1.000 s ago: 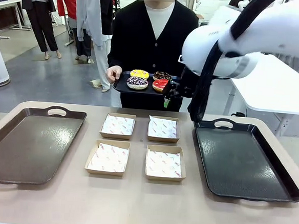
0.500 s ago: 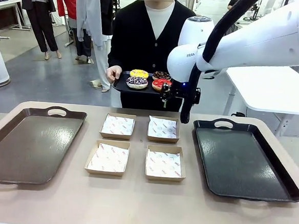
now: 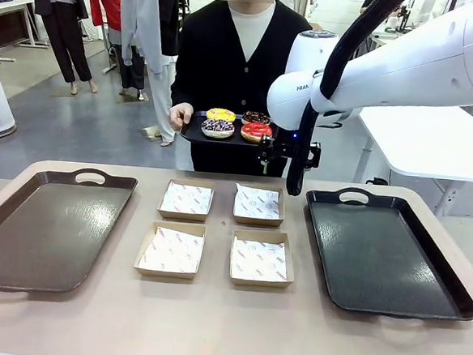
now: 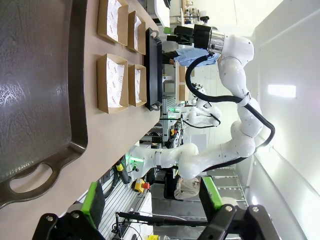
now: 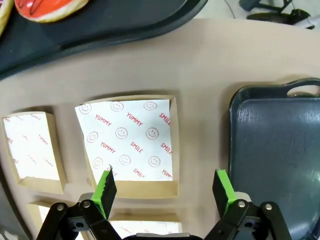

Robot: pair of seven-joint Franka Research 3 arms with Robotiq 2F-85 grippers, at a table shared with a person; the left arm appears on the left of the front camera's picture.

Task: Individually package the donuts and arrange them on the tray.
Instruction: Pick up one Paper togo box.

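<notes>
The right pincer (image 5: 165, 189) is seen with jaws spread wide and nothing between them. It is hung above the tabletop (image 3: 209, 330), over the far right box (image 5: 127, 140), just short of the serving tray (image 3: 192, 138) that is held up by the person's hand (image 3: 178, 116). The left pincer (image 4: 150, 200) is likewise spread and empty, held well above the tabletop beside the left tray (image 4: 40, 100).

All four donuts are found on the serving tray: the yellow donut (image 3: 220, 115) and chocolate donut (image 3: 256, 118) at the back, the sprinkled donut (image 3: 217, 128) and red donut (image 3: 257, 131) in front. Nothing is boxed yet, and the right tray (image 3: 389, 253) is bare.

Risks, as judged:
- The serving tray is carried in the air, not rested. If its rim is pressed by the arm, it may be tipped and the donuts slid off.
- The donuts are packed close together. The chocolate donut may be smeared by a finger lowered beside the red one.
- The frosting looks soft. It may be dented or stuck to the pads if the pincer is pressed together too hard, and the donut may be dropped short of the box if gripped too lightly.
- The paper liner may be dragged out of the box on release.
</notes>
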